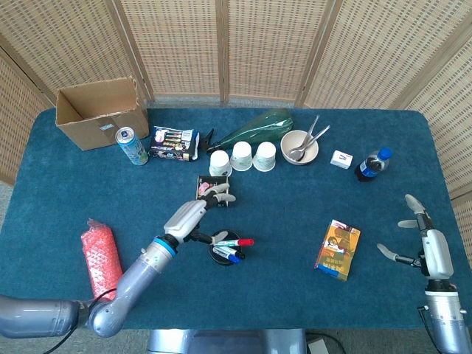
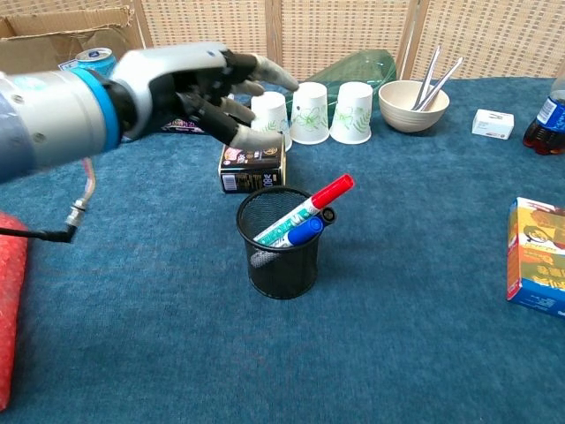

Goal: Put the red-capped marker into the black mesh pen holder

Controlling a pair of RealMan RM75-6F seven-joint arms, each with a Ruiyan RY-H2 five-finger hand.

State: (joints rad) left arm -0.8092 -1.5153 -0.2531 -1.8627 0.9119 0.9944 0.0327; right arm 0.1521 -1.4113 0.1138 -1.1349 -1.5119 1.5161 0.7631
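The red-capped marker (image 2: 305,209) (image 1: 237,242) leans inside the black mesh pen holder (image 2: 281,252) (image 1: 225,248), its cap poking out over the right rim beside a blue-capped pen (image 2: 303,231). My left hand (image 2: 190,88) (image 1: 193,212) hovers up and to the left of the holder, fingers spread and holding nothing. My right hand (image 1: 422,240) stays at the table's far right edge, fingers apart and empty; the chest view does not show it.
A small dark box (image 2: 252,165) stands just behind the holder, under my left hand. Paper cups (image 2: 311,111), a bowl with spoons (image 2: 413,103), a green bottle (image 1: 254,127), a soda can (image 1: 131,145), a cardboard box (image 1: 102,111), a red roll (image 1: 99,258) and a yellow carton (image 2: 538,267) lie around.
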